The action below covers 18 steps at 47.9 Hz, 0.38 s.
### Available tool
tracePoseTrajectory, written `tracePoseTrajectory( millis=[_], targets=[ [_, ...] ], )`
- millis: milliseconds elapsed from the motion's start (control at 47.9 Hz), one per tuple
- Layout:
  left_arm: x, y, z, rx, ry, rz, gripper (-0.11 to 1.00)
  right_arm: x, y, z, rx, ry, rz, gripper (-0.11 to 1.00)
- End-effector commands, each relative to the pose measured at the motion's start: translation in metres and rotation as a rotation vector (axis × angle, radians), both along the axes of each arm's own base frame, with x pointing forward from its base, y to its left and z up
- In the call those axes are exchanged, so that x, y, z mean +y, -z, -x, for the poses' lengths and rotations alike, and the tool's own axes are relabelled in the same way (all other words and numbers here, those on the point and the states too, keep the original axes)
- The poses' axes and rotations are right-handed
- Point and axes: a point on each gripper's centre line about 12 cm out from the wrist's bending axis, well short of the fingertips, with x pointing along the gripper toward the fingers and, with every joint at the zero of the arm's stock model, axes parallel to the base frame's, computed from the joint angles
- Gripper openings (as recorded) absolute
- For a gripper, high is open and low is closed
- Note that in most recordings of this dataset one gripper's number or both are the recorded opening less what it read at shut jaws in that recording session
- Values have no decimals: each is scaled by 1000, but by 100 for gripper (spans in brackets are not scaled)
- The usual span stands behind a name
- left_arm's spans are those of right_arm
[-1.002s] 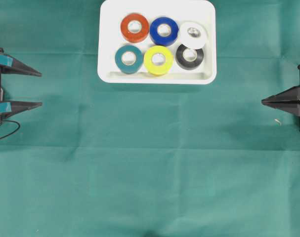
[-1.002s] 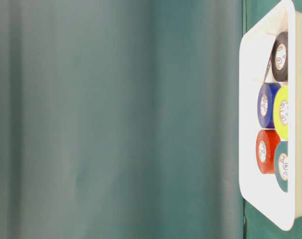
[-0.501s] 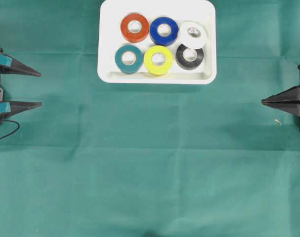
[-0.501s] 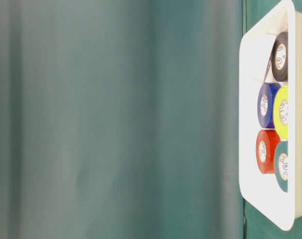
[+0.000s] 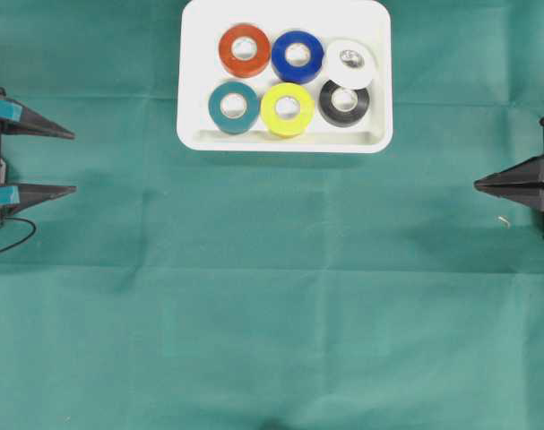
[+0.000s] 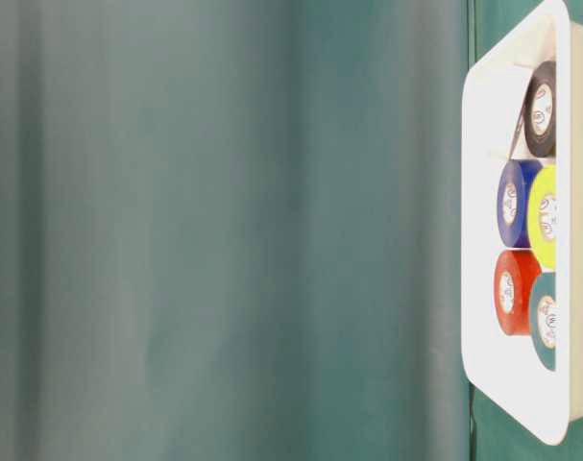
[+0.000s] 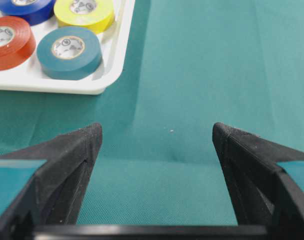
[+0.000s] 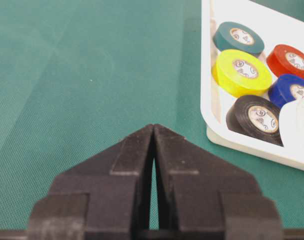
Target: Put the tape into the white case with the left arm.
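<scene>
Core labels on the tape rolls (image 8: pixel 241 72) carry print, prob. a logo, too blurred to read.

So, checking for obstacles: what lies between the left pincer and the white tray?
Only bare green cloth separates the open left pincer from the shallow white plastic tray, per the left wrist view.

Tabletop (image 5: pixel 280 296) fully covered by a green cloth (image 5: pixel 361 358), matte woven texture, visible fold creases running in a grid across it. Lighting is even and diffuse, soft shadows only. No walls, floor or windows in any view. Table-level view is mostly blurred green cloth. Small pale speck (image 5: pixel 504 219) on cloth near right edge.
</scene>
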Motion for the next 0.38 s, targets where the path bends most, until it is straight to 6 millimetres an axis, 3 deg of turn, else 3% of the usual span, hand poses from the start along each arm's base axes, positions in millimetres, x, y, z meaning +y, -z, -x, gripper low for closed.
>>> tracePoseTrajectory(
  millis=[0, 355],
  targets=[
    [1, -4, -2, -11, -3, -1, 90, 0, -2, -1, -7, -2, 1, -9],
    [1, -4, -2, -15, -2, -7, 90, 0, -2, -1, -7, -3, 4, -9]
  ],
)
